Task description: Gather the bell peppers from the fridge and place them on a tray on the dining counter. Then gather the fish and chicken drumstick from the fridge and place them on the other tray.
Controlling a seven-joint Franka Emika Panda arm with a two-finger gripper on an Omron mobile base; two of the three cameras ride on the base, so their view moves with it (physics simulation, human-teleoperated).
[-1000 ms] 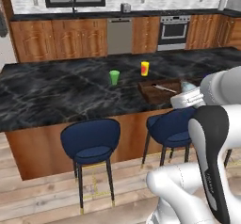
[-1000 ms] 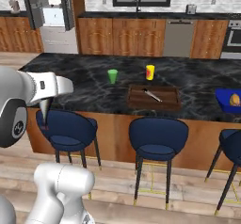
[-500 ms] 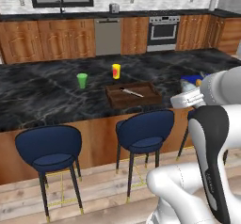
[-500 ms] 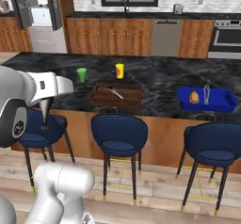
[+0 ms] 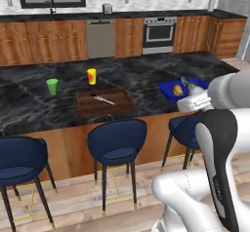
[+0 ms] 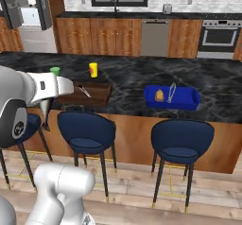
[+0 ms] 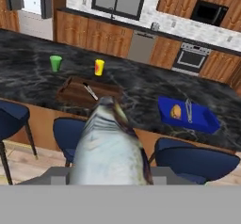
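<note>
In the hand view a big grey fish (image 7: 110,143) juts forward from my gripper (image 7: 111,177), which is shut on it; the fish hides the fingertips. Beyond it, on the black dining counter (image 7: 141,89), stands a blue tray (image 7: 207,121) holding an orange-brown chicken drumstick (image 7: 175,111) and a thin grey thing. The same blue tray (image 6: 189,98) and drumstick (image 6: 159,95) appear in the right base view, and the tray (image 5: 168,88) sits just left of my hand in the left base view. The fridge (image 6: 26,6) stands far back left. The bell peppers are out of view.
A brown tray (image 5: 105,103) with a knife on it lies left of the blue one. Behind it stand a green cup (image 5: 52,86) and a yellow cup (image 5: 92,76). Blue bar stools (image 6: 182,146) line the counter's near side. Cabinets, dishwasher and oven fill the back wall.
The base has driven to the right along the counter, so the whole scene has slid left and the blue tray has come into view. The fish stays in the gripper.
</note>
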